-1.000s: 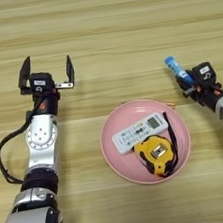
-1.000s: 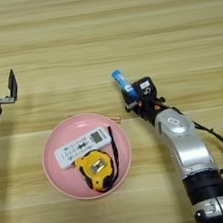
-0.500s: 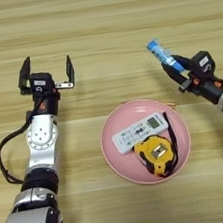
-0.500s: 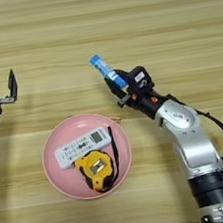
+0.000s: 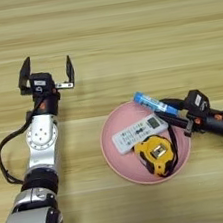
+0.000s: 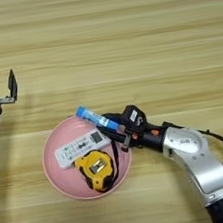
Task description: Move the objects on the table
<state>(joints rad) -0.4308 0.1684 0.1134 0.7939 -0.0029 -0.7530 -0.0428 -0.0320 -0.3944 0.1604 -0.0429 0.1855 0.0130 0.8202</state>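
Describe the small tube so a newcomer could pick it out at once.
Find the pink plate on the wooden table. Over its upper right rim, the right gripper holds the blue-and-white tube, slanting up-left. Unlike the white remote and yellow-black tape measure lying in the plate, it is slim, blue-capped and held up.

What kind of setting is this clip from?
Probably a tabletop manipulation workspace: a light wood-grain table, a round pink plate holding household items, and the right pincer gripping a small blue-and-white tube.

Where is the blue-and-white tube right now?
The tube is held in the right gripper over the pink plate's upper right rim, just above the remote.
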